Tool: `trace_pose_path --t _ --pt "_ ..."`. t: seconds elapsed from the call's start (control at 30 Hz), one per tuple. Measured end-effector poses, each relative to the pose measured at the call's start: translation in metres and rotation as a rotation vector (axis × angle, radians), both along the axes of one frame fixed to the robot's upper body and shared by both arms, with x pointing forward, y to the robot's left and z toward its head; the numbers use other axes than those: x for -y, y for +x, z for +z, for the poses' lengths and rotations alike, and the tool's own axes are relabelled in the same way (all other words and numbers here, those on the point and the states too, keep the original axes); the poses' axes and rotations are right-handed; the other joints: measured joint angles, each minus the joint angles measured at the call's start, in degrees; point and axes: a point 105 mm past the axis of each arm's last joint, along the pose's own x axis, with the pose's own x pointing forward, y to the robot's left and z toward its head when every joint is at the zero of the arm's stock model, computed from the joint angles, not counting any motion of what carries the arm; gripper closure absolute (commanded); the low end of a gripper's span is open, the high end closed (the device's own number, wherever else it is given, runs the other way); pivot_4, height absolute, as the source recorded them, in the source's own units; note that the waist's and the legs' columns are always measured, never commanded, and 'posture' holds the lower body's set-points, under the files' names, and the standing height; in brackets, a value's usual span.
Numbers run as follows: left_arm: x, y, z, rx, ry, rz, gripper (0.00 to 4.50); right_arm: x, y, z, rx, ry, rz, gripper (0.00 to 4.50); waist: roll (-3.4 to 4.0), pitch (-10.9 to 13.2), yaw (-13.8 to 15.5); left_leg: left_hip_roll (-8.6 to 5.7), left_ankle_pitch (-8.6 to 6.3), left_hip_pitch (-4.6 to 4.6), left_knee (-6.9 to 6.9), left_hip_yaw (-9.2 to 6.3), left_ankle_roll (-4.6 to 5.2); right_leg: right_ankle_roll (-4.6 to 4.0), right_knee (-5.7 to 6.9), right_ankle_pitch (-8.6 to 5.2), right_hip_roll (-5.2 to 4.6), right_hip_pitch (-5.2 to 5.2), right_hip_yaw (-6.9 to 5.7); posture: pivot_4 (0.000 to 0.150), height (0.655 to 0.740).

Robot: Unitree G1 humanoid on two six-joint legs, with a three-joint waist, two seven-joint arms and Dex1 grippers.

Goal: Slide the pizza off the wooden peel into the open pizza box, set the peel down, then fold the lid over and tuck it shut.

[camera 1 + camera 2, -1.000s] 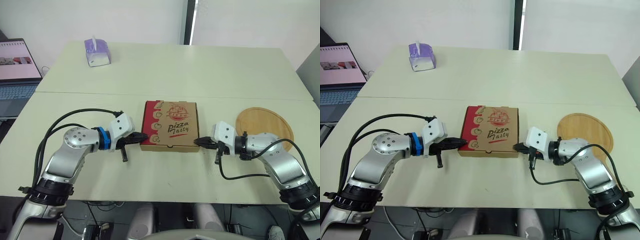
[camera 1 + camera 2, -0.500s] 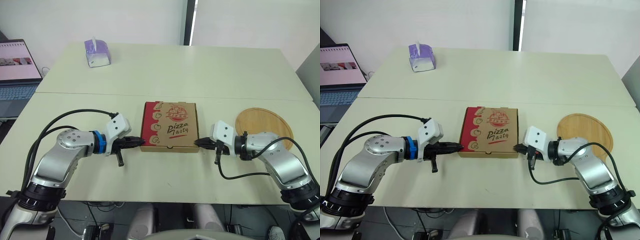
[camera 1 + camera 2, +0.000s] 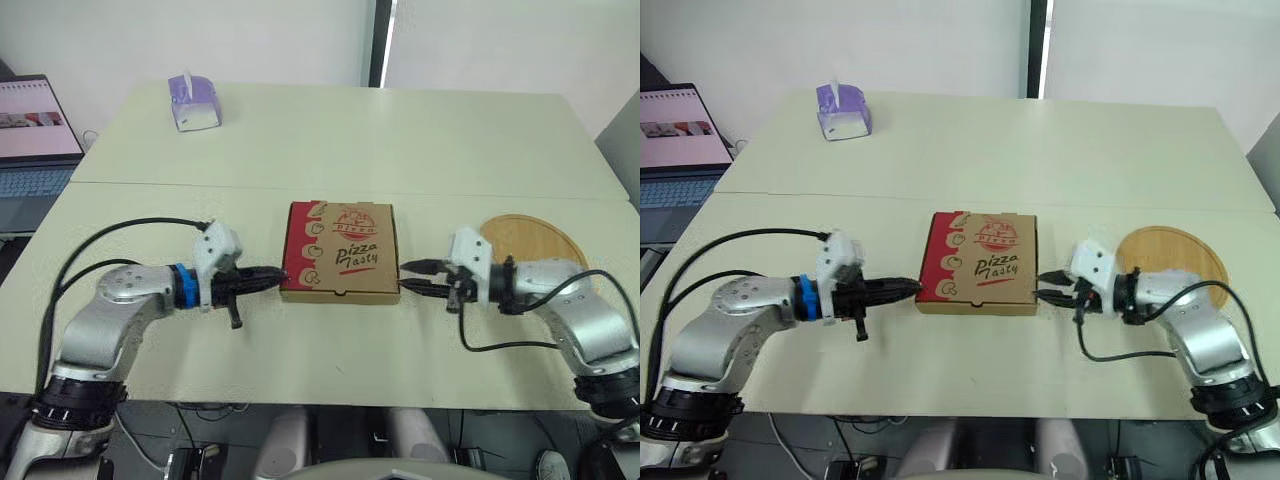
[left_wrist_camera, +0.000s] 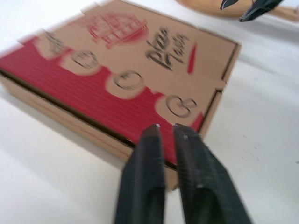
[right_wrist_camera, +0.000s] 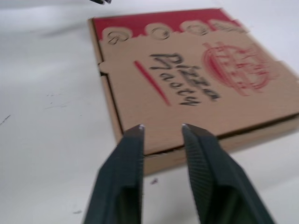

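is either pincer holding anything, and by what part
Nothing is held. The left pincer is shut, tips at the left edge of the box; the right pincer is open just off its right edge.

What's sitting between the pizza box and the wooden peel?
The right gripper, fingers open, pointing at the pizza box; otherwise bare table up to the wooden peel. Both eye views show it.

A pizza box (image 3: 338, 251) lies flat on the table (image 3: 400, 140), near the middle. The peel (image 3: 535, 240) lies to its right, by the right edge, apart from the box. The left gripper (image 3: 283, 274) is at the box's left side and the right gripper (image 3: 403, 275) just beside its right side. A tissue box (image 3: 194, 103) stands near the far left corner. A laptop (image 3: 35, 125) sits beyond the left edge.
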Motion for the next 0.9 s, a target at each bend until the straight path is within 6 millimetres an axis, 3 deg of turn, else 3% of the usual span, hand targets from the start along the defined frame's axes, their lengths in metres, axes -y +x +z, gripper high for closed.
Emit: trace_pose_path --t 0.2,0.33,0.53,0.9 --pt "-0.043 -0.003 0.008 0.051 0.008 0.112 1.38 0.034 -0.008 0.018 0.042 -0.022 -0.019 0.14 0.01 0.1 0.0 0.01 -0.02 0.01 -0.03 0.01 0.03 0.0 -0.02 -0.01 -0.01 0.02 -0.01 0.15 0.74" --pt "-0.067 0.0 0.019 0.107 0.016 0.192 0.08 0.051 -0.009 0.02 0.053 -0.034 -0.048 0.0 -0.02 0.1 0.0 0.01 -0.02 0.03 -0.02 0.04 0.03 0.01 -0.01 -0.01 -0.01 0.03 0.0 0.15 0.74" --pt "-0.099 0.0 0.037 0.165 0.054 0.288 0.03 0.073 -0.007 0.028 0.062 -0.051 -0.105 0.0 0.01 0.1 0.0 0.01 -0.02 0.03 -0.03 0.04 0.03 0.0 -0.01 -0.01 -0.01 0.02 0.0 0.15 0.74" --pt "-0.116 0.008 0.022 0.162 0.196 0.384 0.03 0.075 -0.005 0.027 0.02 -0.04 -0.14 0.0 0.02 0.2 0.0 0.03 -0.02 0.02 -0.03 0.04 0.03 0.0 0.0 -0.01 -0.02 0.0 0.01 0.15 0.74"
